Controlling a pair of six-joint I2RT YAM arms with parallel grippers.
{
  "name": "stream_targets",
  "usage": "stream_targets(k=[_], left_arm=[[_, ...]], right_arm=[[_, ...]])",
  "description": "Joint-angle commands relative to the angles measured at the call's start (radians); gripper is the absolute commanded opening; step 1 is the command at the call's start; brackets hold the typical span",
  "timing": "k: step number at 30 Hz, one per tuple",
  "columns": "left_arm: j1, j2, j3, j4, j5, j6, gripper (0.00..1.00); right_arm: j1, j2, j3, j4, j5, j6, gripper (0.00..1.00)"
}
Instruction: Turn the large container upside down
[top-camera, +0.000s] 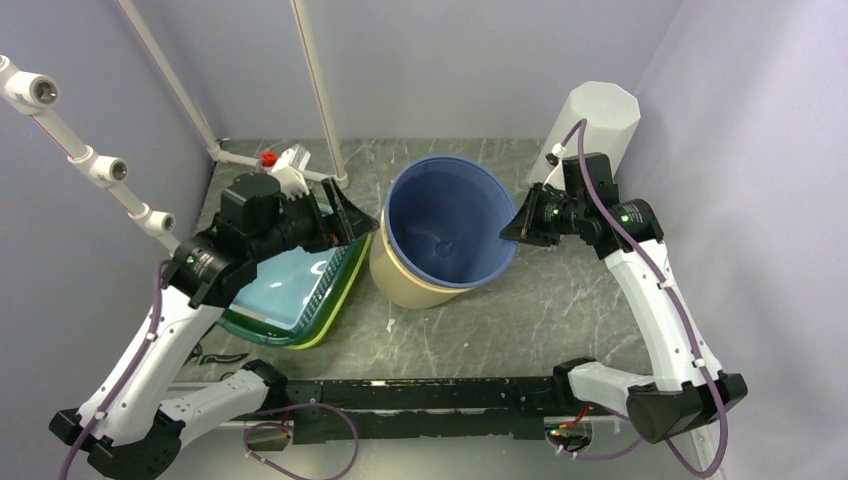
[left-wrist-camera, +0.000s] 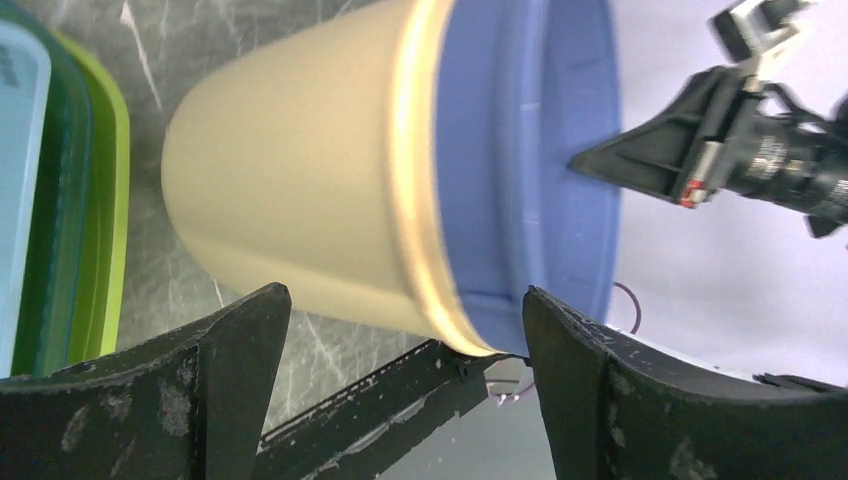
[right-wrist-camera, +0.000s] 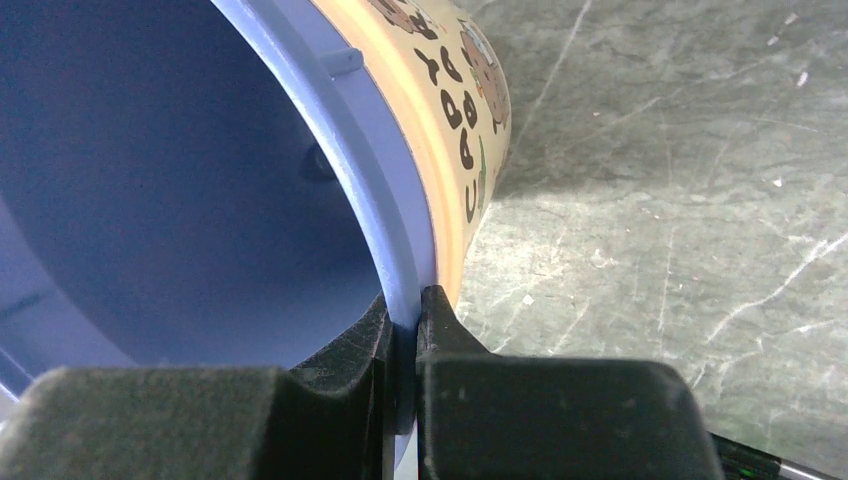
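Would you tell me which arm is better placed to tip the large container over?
Right. The right pincer grips the container by its blue rim; the left pincer stands open beside it, holding nothing.

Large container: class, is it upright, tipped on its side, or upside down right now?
Upright, mouth up: the top view looks down into the large container, showing its blue floor. The right claw pinches its rim.

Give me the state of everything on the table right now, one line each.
large container: mouth up, not yet turned over
right gripper: shut on the large container's rim
left gripper: open, holding nothing
trays: nested together
white cylinder: upright
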Motion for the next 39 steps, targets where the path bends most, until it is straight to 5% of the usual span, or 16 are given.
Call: stream_targets(k=[1, 14, 39], left_arm=[[0.001, -0.014, -0.112, 0.102, 0.009, -0.088, 0.89], [0.001, -0.041, -0.288, 0.319, 0.088, -0.180, 0.78], [-0.062, 0.108, -0.281, 0.148, -0.024, -0.027, 0.60]], right_arm=[[-0.006, -0.056, 0.022, 0.176, -0.171, 0.051, 0.00], [-0.008, -0.084, 0.014, 0.200, -0.277, 0.075, 0.00], [-0.014, -0.079, 0.102, 0.194, -0.452, 0.101, 0.00]])
